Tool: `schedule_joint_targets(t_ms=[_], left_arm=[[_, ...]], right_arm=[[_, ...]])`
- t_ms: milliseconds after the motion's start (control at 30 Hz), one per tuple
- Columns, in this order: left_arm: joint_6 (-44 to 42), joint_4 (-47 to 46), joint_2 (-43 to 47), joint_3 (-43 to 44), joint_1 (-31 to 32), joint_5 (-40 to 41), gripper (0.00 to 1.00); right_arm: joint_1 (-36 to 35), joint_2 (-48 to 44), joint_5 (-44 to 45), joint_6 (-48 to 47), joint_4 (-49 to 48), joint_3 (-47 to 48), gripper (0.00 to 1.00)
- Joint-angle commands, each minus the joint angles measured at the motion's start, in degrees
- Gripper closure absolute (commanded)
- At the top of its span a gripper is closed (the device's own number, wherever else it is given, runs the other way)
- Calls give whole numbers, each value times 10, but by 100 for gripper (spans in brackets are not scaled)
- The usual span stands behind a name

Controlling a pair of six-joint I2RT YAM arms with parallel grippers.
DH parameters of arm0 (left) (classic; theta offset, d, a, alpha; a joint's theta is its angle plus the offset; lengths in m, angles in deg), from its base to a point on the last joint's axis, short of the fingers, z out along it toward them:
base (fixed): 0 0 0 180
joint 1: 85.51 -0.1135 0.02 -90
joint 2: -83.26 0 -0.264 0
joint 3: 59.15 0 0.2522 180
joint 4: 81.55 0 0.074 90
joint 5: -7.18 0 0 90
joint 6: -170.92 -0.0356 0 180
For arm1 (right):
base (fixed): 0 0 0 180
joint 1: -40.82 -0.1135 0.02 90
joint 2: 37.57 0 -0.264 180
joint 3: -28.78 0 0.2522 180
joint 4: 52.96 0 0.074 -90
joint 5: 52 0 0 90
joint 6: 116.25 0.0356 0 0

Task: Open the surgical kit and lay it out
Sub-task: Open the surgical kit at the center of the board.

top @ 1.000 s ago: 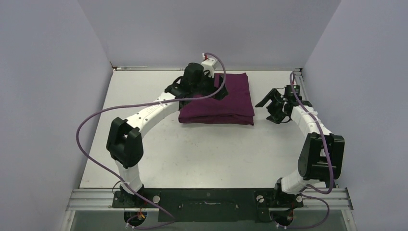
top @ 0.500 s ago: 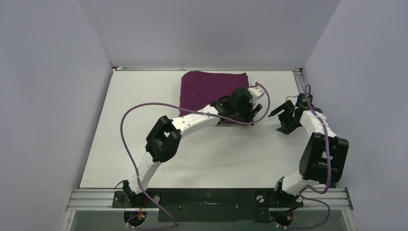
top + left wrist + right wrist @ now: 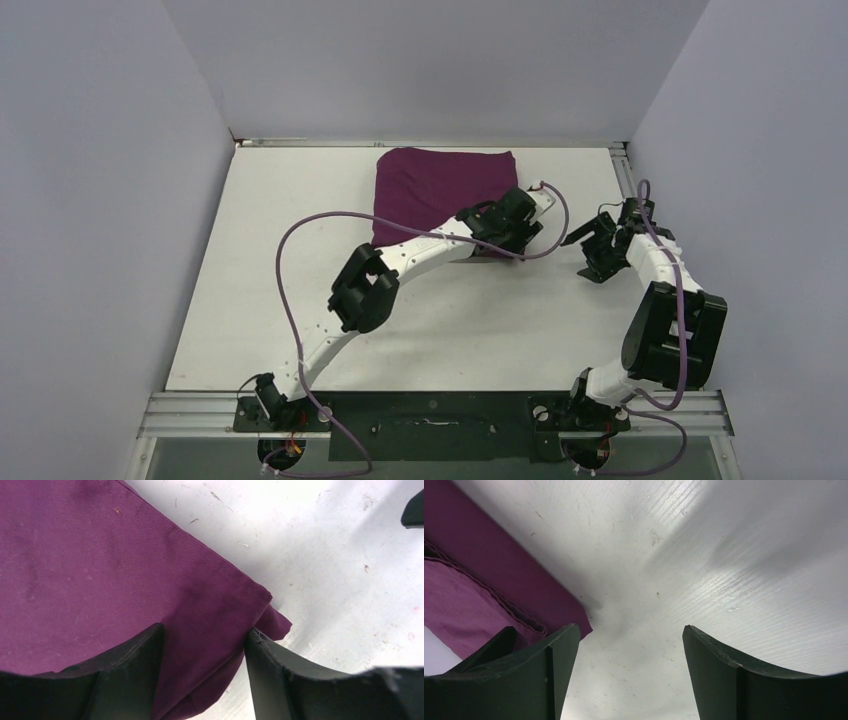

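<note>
The surgical kit (image 3: 430, 180) is a folded dark purple cloth bundle at the back middle of the table; its contents are hidden inside. My left gripper (image 3: 515, 240) reaches over the bundle's near right corner. In the left wrist view the cloth (image 3: 100, 555) fills the upper left, and the left gripper (image 3: 202, 635) stands open astride its corner, with fabric between the two fingers. My right gripper (image 3: 590, 250) hovers open just right of that corner. In the right wrist view the right gripper (image 3: 629, 630) has only bare table between its fingers, with the cloth's folded edge (image 3: 469, 605) at the left.
The white table (image 3: 300, 250) is boxed in by pale walls on the left, back and right. The left arm's purple cable (image 3: 290, 280) loops over the table's middle. A metal rail (image 3: 430, 410) runs along the near edge by the arm bases.
The left arm swung from above the bundle's middle down to its near right corner, and its jaws narrowed around the cloth. The right gripper drifted slightly right and nearer.
</note>
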Motion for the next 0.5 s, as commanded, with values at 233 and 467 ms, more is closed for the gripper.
schedule_joint_targets(t_ms=[233, 467], left_arm=[[108, 36, 7, 59, -45, -102, 41], [131, 25, 5, 49, -64, -101, 48]], right_arm=[[7, -41, 5, 10, -11, -10, 28], [10, -47, 5, 12, -15, -18, 28]])
